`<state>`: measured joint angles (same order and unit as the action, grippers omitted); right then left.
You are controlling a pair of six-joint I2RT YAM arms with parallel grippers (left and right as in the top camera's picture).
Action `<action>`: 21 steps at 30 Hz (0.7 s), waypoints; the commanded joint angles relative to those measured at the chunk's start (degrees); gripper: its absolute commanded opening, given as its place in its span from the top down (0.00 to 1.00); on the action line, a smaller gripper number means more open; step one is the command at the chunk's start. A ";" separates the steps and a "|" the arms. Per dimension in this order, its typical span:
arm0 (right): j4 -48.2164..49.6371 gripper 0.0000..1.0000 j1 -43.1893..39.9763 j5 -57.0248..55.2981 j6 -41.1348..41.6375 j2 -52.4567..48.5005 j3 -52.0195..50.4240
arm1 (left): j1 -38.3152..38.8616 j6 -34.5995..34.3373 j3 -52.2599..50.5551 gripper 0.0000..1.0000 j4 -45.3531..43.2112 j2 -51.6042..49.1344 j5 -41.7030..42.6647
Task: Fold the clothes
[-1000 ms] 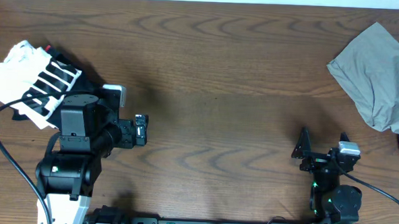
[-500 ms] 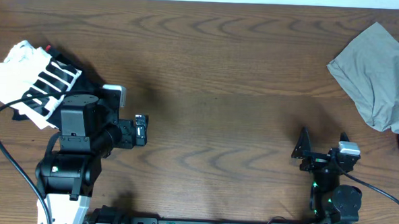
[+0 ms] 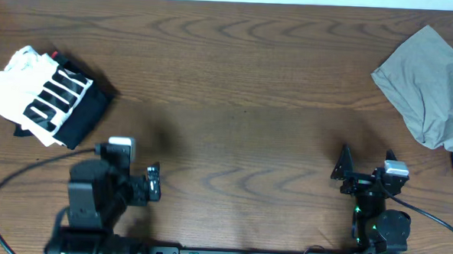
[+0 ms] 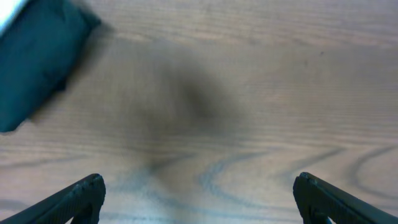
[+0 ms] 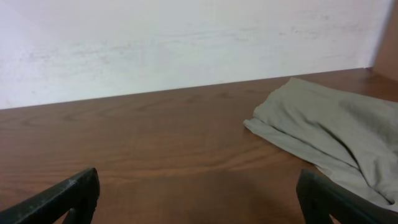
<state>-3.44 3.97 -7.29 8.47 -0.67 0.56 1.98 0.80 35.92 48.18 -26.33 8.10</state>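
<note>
The clothes lie in two places. At the far left is a bundle: a white T-shirt with black block stripes [image 3: 40,96] on top of a black garment [image 3: 85,115], whose dark corner [image 4: 37,56] shows at the top left of the left wrist view. A grey-khaki garment [image 3: 431,82] lies crumpled at the right edge and also shows as grey-khaki cloth [image 5: 329,134] in the right wrist view. My left gripper [image 3: 154,183] [image 4: 199,182] is open over bare wood, right of and nearer than the bundle. My right gripper [image 3: 339,170] [image 5: 198,180] is open and empty, near the front edge.
The brown wooden table [image 3: 243,89] stretches between the two piles. A pale wall [image 5: 186,43] runs behind the far edge. The black arm bases and their cables [image 3: 17,179] sit along the front edge.
My left arm has drawn back toward the front edge, away from the bundle, uncovering the black garment. The right arm and both piles have not moved.
</note>
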 commanded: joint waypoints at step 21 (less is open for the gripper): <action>-0.09 0.01 -0.31 0.22 -0.85 0.37 -0.24 | 0.09 5.20 -30.69 0.02 -31.91 26.25 -1.75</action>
<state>-3.44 3.97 -7.25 8.45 -0.64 0.54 1.98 2.68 7.07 18.02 -0.71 7.07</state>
